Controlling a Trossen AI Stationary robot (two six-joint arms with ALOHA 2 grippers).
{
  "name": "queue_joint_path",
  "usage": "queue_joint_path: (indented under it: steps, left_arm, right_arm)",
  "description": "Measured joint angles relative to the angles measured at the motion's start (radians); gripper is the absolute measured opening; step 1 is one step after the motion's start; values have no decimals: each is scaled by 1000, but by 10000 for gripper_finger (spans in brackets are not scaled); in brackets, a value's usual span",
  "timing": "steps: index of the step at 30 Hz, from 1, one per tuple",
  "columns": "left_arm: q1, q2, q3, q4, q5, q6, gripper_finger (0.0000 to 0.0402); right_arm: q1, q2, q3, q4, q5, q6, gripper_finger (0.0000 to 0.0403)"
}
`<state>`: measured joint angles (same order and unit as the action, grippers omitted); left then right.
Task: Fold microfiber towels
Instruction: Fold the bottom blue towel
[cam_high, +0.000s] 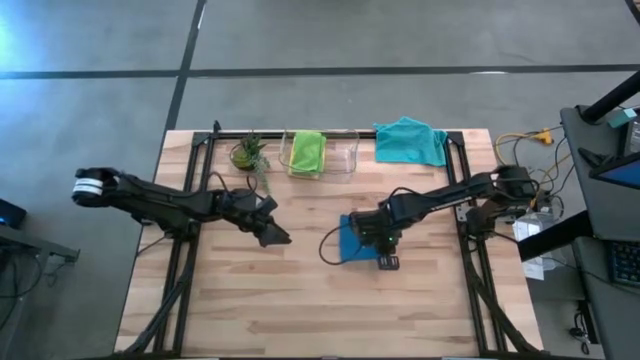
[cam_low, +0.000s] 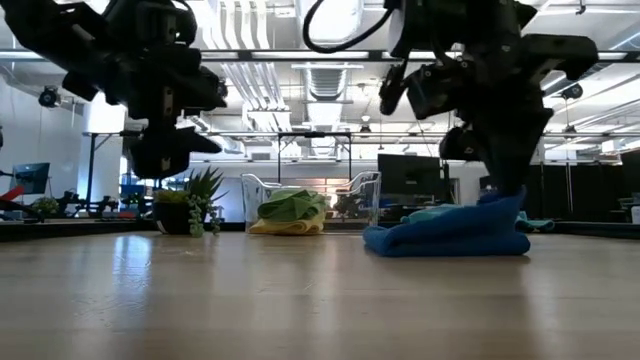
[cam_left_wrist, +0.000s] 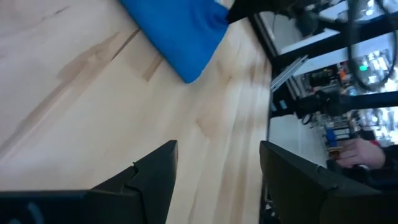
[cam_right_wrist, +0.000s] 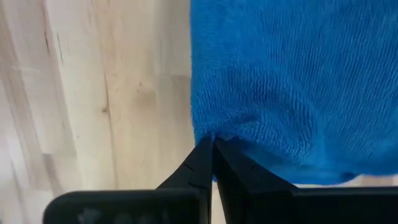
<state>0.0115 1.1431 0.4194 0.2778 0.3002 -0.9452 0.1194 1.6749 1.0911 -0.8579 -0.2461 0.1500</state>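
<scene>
Blue towel (cam_high: 352, 238) lies bunched mid-worktop (cam_high: 300, 300), right of centre. Likely light, limp, napped cloth: won't hold shape, best pinched at an edge or corner. Right end effector (cam_right_wrist: 212, 144) reaches down from the right, fingers closed on the towel's hem (a thin pinch). Left end effector (cam_left_wrist: 217, 180) hangs above bare wood to the left, open, empty.

A folded blue towel (cam_low: 447, 233) lies on the table (cam_low: 300, 300), the right pincer (cam_low: 500, 185) pinching its edge.
</scene>
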Motion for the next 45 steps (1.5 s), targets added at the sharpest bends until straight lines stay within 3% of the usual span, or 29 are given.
queue_joint_path:
  steps: [8,15,23,27,32,38,41,45]
  left_arm:
    - [0,131,61,157,14,7,212]
    - [4,372,306,123,40,229,212]
    - [113,722,777,-415,-48,422,212]
    - [160,848,953,-516,-57,541,212]
    - [173,950,1082,-596,-31,596,212]
    - [170,1012,1117,-662,-14,620,195]
    - [172,1014,1115,-676,-22,632,159]
    - [173,1008,1115,-696,-46,668,77]
  right_arm:
    - [1,-124,-40,16,-17,112,58]
    - [11,-365,-189,126,73,388,116]
    - [124,-659,-425,372,204,781,132]
    - [205,-744,-497,491,311,888,132]
    - [272,-759,-522,547,394,943,127]
    - [296,-708,-522,572,407,942,114]
    - [295,-678,-522,600,407,932,107]
    - [295,-642,-517,613,406,923,102]
